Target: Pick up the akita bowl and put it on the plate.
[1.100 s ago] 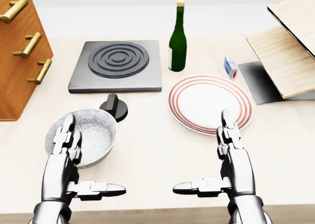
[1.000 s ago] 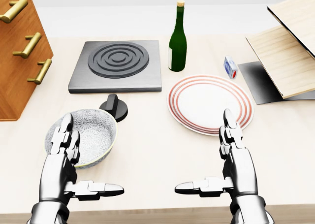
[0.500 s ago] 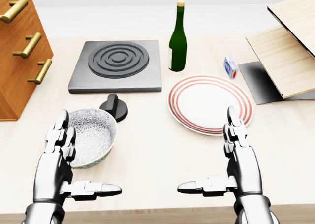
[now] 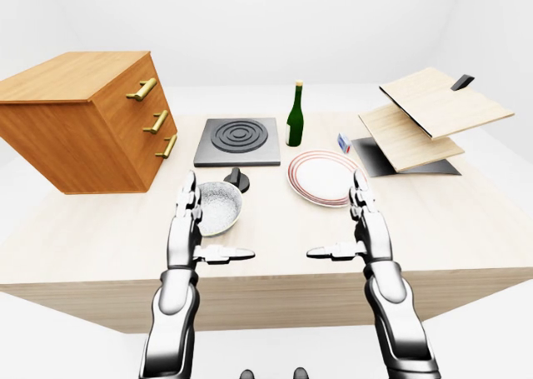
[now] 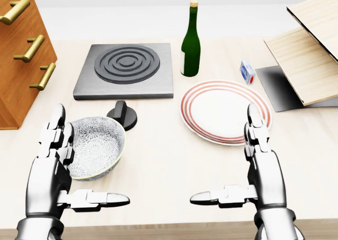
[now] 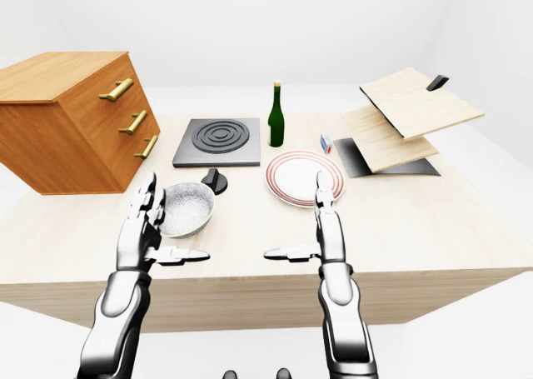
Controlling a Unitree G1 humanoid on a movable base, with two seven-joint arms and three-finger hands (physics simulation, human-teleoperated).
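Observation:
The akita bowl (image 5: pixel 97 146), grey-white with a fine pattern inside, sits on the table at the lower left of the head view. My left hand (image 5: pixel 79 169) stands open just left of it, fingers upright beside its rim and thumb pointing right below it. The white plate (image 5: pixel 226 111) with red rings lies at centre right with nothing on it. My right hand (image 5: pixel 232 163) is open too, its fingertips (image 5: pixel 254 117) reaching over the plate's near rim.
A dark hob plate (image 5: pixel 125 70) and a black knob (image 5: pixel 123 115) lie above the bowl. A green bottle (image 5: pixel 190 41) stands above the plate, with a small carton (image 5: pixel 247 71) to its right. A wooden drawer cabinet (image 5: pixel 21 50) fills the left; tilted wooden boards (image 5: pixel 309 50) fill the right.

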